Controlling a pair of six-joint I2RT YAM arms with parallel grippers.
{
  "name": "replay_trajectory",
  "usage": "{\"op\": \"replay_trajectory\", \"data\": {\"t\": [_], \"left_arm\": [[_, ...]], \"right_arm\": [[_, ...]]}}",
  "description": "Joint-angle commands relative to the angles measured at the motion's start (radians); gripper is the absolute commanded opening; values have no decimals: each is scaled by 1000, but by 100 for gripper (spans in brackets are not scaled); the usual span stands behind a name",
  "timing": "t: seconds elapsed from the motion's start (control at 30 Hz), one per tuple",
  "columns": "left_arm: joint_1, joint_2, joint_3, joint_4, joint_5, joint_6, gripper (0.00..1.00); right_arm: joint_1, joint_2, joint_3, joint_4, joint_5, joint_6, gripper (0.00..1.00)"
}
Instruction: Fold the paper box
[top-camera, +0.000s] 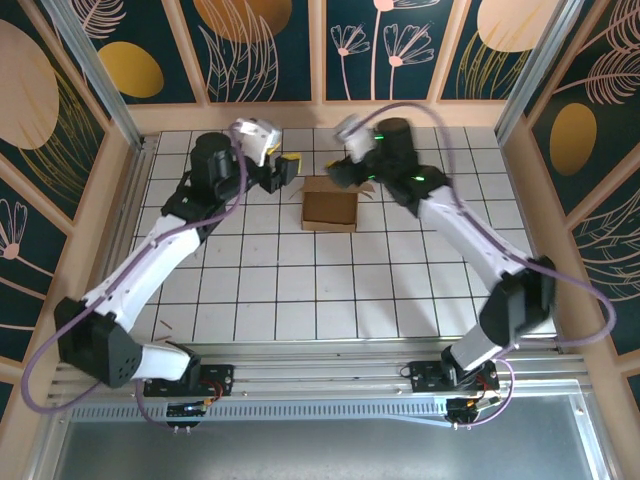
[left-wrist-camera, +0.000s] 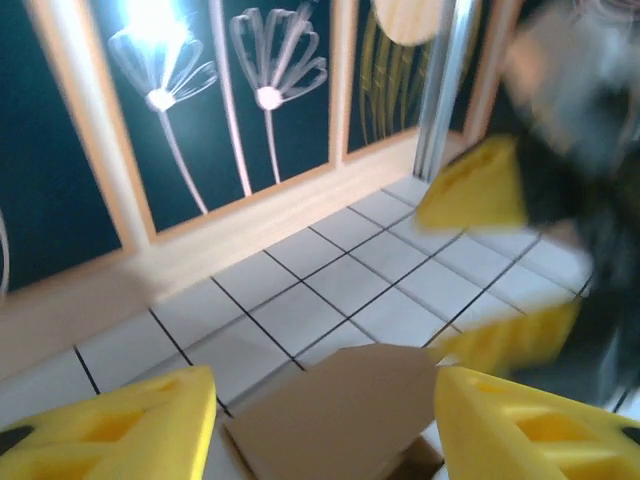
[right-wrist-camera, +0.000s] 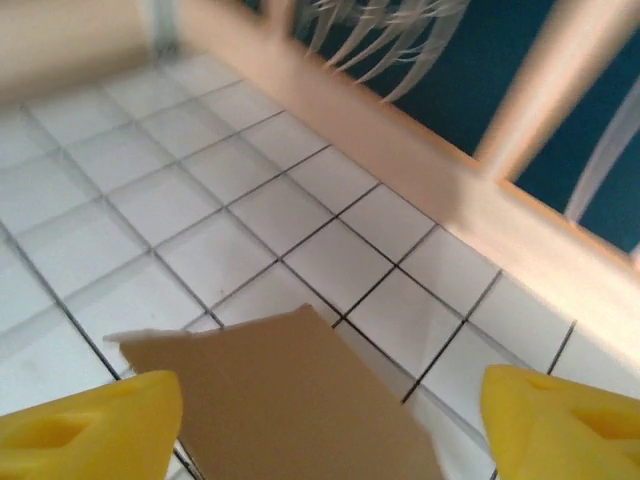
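Since the paper box (top-camera: 330, 207) lies far-centre on the table, roughly square, we have both arms at its far edge: the left gripper (top-camera: 286, 170) beside the far-left corner, the right gripper (top-camera: 352, 168) over the far-right. Both jaws gape wide, gripping nothing, apparently clear of the cardboard.
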Motion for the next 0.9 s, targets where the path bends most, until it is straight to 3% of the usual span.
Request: {"op": "replay_trajectory", "data": {"t": [0.0, 0.1, 0.17, 0.27, 0.33, 0.47, 0.7, 0.87], "left_arm": [[-43, 117, 111, -253, 115, 431, 66], [-51, 214, 217, -395, 98, 600, 68], [-55, 248, 237, -425, 57, 666, 70], [-76, 262, 204, -375, 6, 748, 74], [-88, 262, 161, -297, -5, 783, 83], [-109, 277, 98, -145, -41, 837, 96], [-139, 392, 137, -213, -68, 874, 94], [-145, 439, 158, -193, -83, 856, 82]], "right_arm": [[-297, -94, -221, 198, -201, 651, 71], [-452, -45, -294, 211, -320, 783, 68], [-484, 12, -305, 212, -371, 787, 68], [-486, 125, -256, 160, -376, 749, 64], [-484, 203, -219, 146, -397, 748, 51], [-457, 319, -158, 133, -421, 731, 40], [-412, 399, -99, 130, -416, 704, 38], [-388, 426, -63, 96, -414, 656, 38]]}}
